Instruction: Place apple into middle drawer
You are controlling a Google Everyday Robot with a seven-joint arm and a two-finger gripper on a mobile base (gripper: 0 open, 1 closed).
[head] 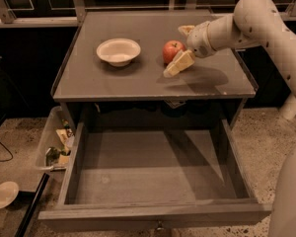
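The cream two-finger gripper (pixel 178 52) hovers at the flat grey cabinet top (pixel 113 83), its fingers spread and empty just right of the small round red apple (pixel 171 51), so it should centre and close gently before lifting toward the open, shallow grey wooden middle drawer (pixel 153 174).

A: Counts?
B: One apple (pixel 171 50), one white bowl (pixel 118 51), both upper centre. One middle drawer (pixel 153 214), lower half.
A: Gripper?
B: One gripper (pixel 176 52), right of upper centre, two fingers (spread just right of the apple). One pale dish (pixel 2 195), lower left.
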